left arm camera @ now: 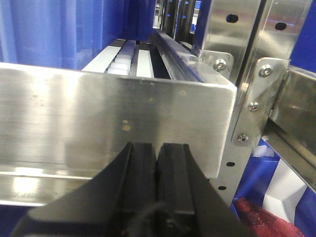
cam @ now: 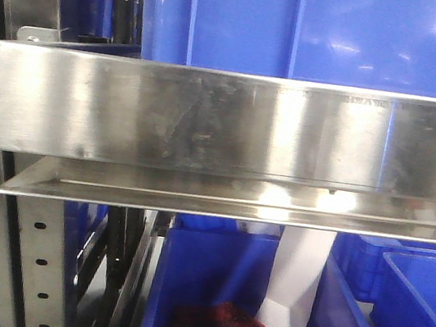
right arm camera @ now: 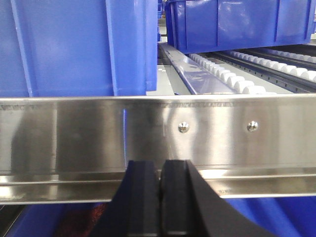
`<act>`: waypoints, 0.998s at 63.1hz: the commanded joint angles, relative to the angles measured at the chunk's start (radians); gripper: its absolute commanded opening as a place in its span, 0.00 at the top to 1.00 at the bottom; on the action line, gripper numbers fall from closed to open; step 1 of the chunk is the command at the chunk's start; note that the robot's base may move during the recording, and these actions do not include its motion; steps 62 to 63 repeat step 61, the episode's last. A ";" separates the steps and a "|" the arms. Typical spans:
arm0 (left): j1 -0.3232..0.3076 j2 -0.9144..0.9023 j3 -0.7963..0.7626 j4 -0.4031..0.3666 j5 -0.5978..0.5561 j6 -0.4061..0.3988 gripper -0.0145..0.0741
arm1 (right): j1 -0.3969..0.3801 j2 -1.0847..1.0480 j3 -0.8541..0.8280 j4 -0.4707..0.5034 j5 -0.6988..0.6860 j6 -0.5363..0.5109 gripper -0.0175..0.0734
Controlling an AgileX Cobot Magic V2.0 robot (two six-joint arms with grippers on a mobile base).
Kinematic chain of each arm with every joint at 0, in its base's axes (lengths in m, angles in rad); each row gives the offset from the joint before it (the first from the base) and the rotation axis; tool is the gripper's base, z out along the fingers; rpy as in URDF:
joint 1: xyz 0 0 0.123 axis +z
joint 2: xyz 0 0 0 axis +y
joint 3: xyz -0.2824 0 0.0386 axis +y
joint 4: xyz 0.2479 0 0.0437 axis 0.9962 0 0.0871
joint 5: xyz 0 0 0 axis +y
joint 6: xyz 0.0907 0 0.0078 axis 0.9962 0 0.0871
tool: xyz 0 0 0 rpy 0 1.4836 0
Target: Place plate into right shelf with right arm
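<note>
Both grippers are closed with nothing between the fingers: the right gripper [right arm camera: 160, 207] and the left gripper [left arm camera: 157, 192] each face the steel front lip [right arm camera: 158, 133] of the right shelf. I see no plate in any view. I think the risk is that the right arm moves forward and hits the lip or the blue bins [right arm camera: 74, 44].

Front cam sits v. close, level w/ shelf's steel front lip [cam: 232, 124], facing it square; both wrist cams look fwd over own fingers at same lip [left arm camera: 113, 118] [right arm camera: 158, 133], equally close, left one nr its corner.
</note>
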 commanded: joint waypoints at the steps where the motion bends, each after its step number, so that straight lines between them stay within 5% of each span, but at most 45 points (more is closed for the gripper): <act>1: -0.002 -0.006 0.009 0.000 -0.089 -0.006 0.89 | -0.004 -0.012 -0.005 -0.011 -0.086 -0.009 0.75; 63: -0.002 -0.006 0.009 0.000 -0.089 -0.006 0.89 | -0.004 -0.012 -0.005 -0.011 -0.084 -0.009 0.75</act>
